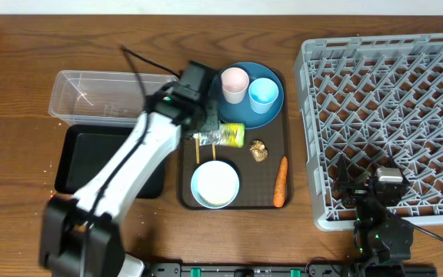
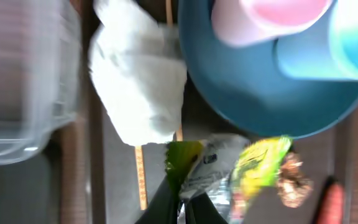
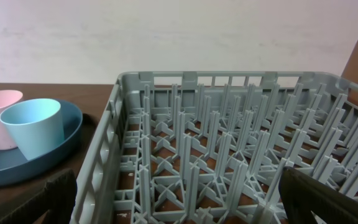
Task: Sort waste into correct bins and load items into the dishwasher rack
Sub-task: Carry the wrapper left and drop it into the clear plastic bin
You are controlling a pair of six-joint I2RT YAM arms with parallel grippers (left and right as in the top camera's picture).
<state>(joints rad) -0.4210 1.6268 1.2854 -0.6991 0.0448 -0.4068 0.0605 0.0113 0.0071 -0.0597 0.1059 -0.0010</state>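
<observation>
The clear tub [image 1: 91, 96] and black tray [image 1: 83, 158] lie left on the worktop [image 1: 21, 61]. The left fingers [image 2: 180, 198] are closed on the silver foil wrapper [image 2: 207, 177], on the brown tray [image 1: 184, 185]. Risk: the touching yellow-green packet [image 2: 260, 165] lifts too, or the thin pinch slips. The tissue [image 2: 138, 81] covers the chopsticks [image 2: 141, 180] alongside. The right fingers [image 3: 176, 186] stand spread wide, empty, over the rack [image 3: 229, 124].

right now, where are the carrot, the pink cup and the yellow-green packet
orange carrot [image 1: 281, 183]: overhead view, middle of its length
pale pink cup [image 1: 234, 80]: overhead view, inside its open mouth
yellow-green packet [image 1: 237, 136]: overhead view, its yellow right end
</observation>
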